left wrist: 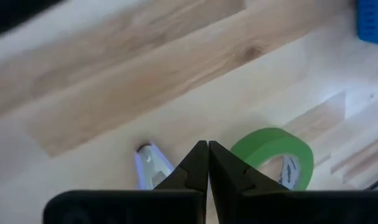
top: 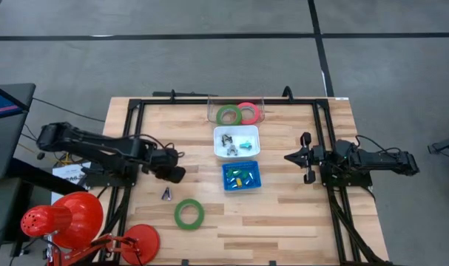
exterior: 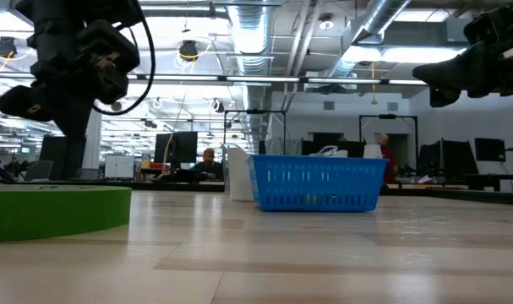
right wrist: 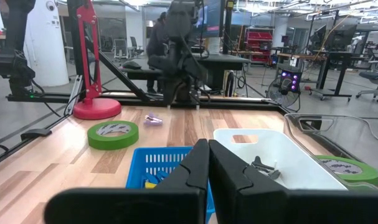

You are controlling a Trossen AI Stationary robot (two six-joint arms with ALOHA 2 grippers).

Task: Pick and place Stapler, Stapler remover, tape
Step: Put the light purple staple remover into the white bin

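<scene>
One green tape ring (top: 188,213) lies flat on the table near its near edge, also in the left wrist view (left wrist: 276,155) and low view (exterior: 53,211). A small silvery staple remover (top: 166,193) (left wrist: 150,165) lies just left of it. Another green ring (top: 228,114) and a pink-red ring (top: 248,112) lie in a clear bin at the far edge. My left gripper (top: 174,174) (left wrist: 207,150) hovers shut above the table, just far of the staple remover. My right gripper (top: 289,157) (right wrist: 207,149) waits shut on the right. I make out no stapler.
A white tray (top: 237,141) holding small metal pieces and a blue basket (top: 241,176) of tiny coloured pieces stand mid-table. A red lamp (top: 61,218) with its round base (top: 139,240) sits at the near-left corner. Black frame rails (top: 324,148) run along the table's sides.
</scene>
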